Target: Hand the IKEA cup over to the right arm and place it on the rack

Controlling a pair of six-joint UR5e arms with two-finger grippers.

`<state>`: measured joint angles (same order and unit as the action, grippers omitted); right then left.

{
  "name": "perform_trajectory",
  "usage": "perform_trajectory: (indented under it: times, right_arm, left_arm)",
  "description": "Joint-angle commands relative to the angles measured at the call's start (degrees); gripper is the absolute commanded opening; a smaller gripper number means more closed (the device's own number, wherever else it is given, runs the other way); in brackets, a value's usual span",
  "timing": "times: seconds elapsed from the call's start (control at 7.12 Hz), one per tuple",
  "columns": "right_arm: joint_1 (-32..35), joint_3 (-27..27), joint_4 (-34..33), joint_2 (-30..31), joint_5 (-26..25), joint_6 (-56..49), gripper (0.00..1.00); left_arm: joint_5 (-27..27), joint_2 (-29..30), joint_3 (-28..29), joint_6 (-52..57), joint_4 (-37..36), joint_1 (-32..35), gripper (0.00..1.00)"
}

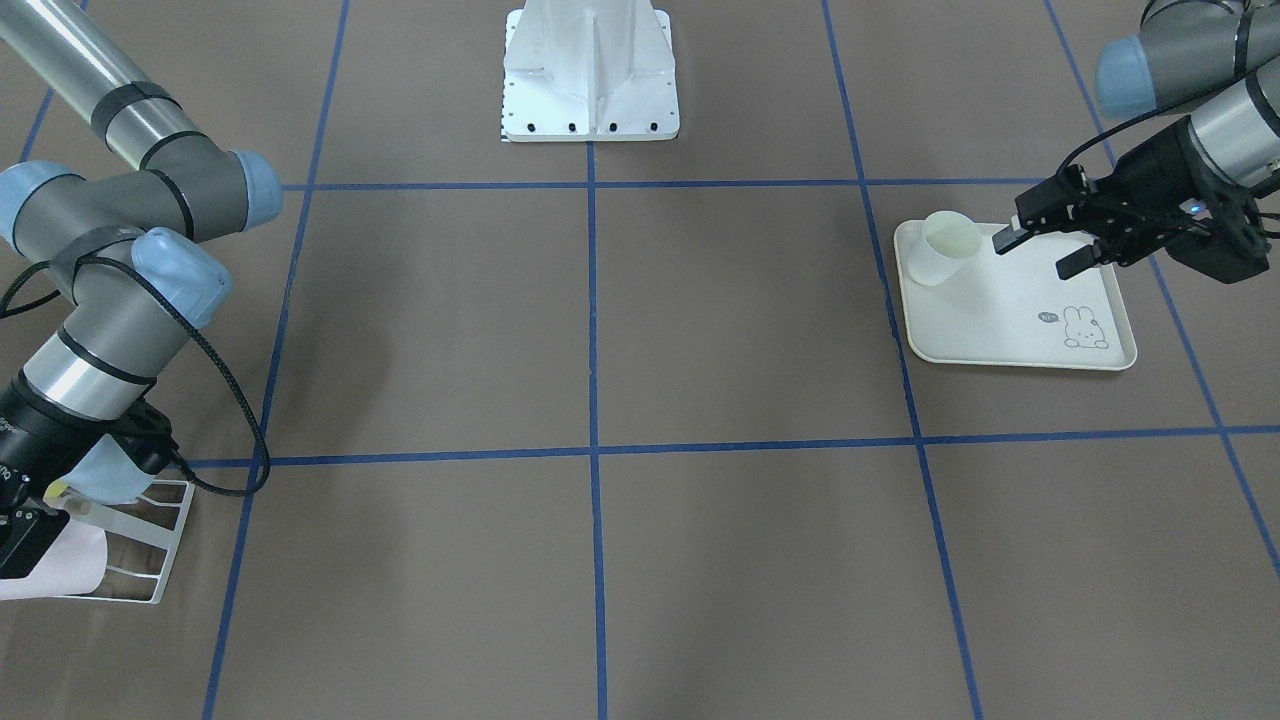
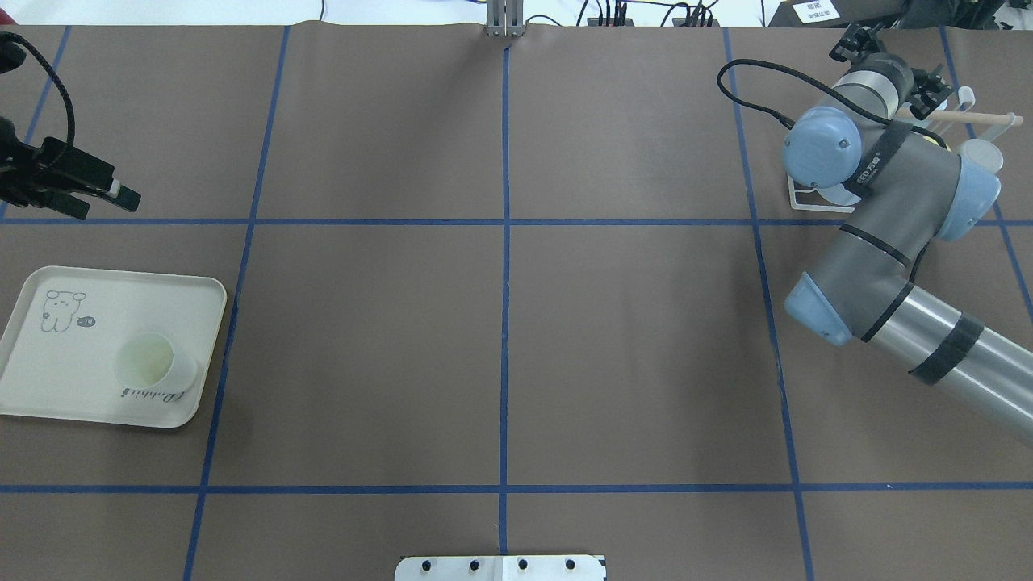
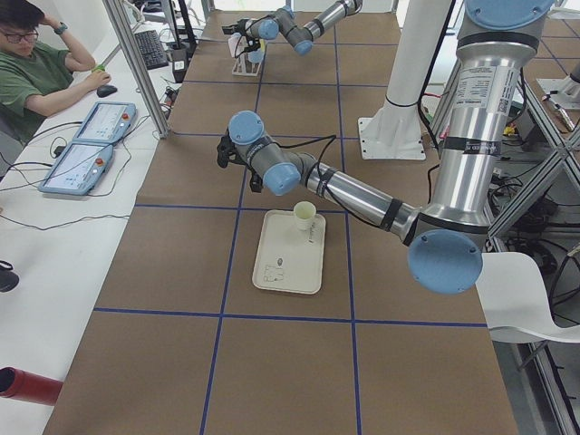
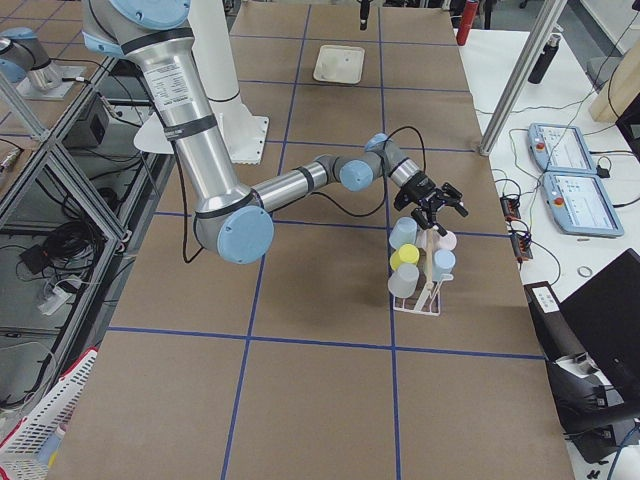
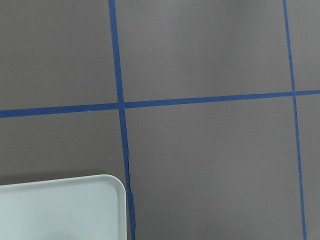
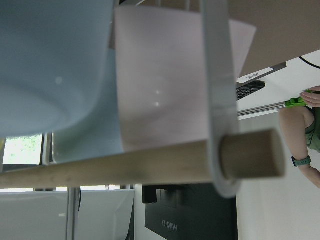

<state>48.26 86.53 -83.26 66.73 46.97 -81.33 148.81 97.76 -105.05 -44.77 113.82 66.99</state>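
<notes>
We see left fingers (image 1: 1010, 238) open near the pale cream plastic cup (image 1: 940, 255). Right fingers (image 4: 455, 203) are splayed open at the white wire rack (image 1: 176, 540).

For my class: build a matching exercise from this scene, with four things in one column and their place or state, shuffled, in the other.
Column one
1. pale cup
2. left gripper
3. right gripper
4. rack

Column two
A. holds coloured cups
B. upright on the cream tray
C. close over the rack's top
D. open and empty, near the tray

Pairs: 1-B, 2-D, 3-C, 4-A
</notes>
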Motion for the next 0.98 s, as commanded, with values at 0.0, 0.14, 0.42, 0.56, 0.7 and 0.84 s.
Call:
perform_trajectory:
  times: [0.0, 0.14, 0.42, 0.56, 0.7, 0.84]
  right_arm:
    - [0.6, 3.8, -0.1, -0.7, 4.1, 0.7, 0.99]
    - [2.3, 6.3, -0.1, -0.7, 10.0, 4.0, 0.99]
    - [3.9, 10.6, -0.1, -0.7, 22.3, 19.1, 0.99]
    - [5.2, 12.6, -0.1, -0.7, 29.2, 27.8, 0.99]
    - [5.5, 14.8, -0.1, -0.6, 33.9, 35.4, 0.99]
    - [5.5, 16.5, -0.1, -0.5, 38.2, 44.6, 0.98]
  left_arm:
    - [0.0, -0.8, -0.2, -0.1, 0.1, 0.1, 1.0]
    - [-0.1, -1.5, -0.7, 0.0, 0.1, 0.2, 1.0]
    - [-8.3, -4.7, -5.1, 0.3, 0.5, -0.4, 1.0]
    - [-11.6, -6.0, -6.7, 1.6, 0.5, -2.2, 1.0]
    - [-13.7, -7.8, -7.4, 4.9, 0.5, -2.9, 1.0]
    - [-17.3, -11.5, -8.9, 8.4, 0.5, -4.6, 1.0]
